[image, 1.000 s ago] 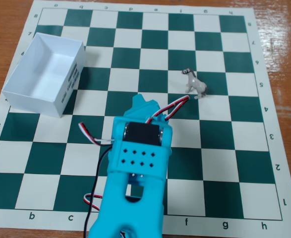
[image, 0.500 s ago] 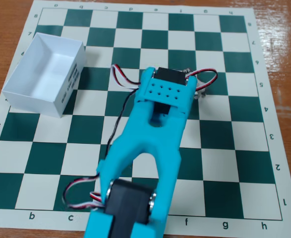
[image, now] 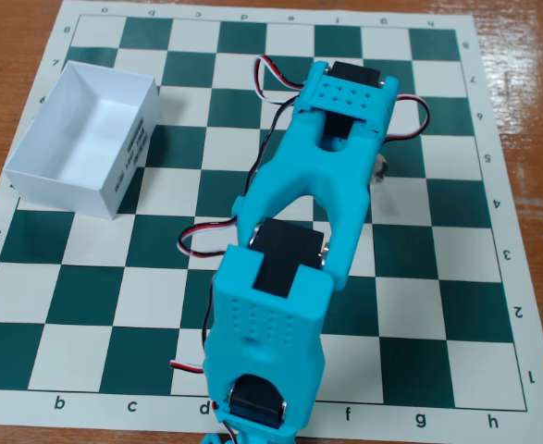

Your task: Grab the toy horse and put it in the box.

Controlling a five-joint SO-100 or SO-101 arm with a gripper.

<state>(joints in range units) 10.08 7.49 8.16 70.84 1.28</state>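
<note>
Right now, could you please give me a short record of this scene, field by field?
surface: chessboard mat on a wooden table
box: white box, open-topped, empty as far as shown, near the mat's upper left in the fixed view
arm: turquoise arm stretched over the mat's middle
toy horse: only a small pale bit shows at the arm's right edge, probably the horse
end effector: hidden under the arm, state unclear

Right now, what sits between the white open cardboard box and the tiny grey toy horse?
Fixed view: the turquoise plastic arm spans the gap between box and horse; the rest is bare chessboard.
</note>
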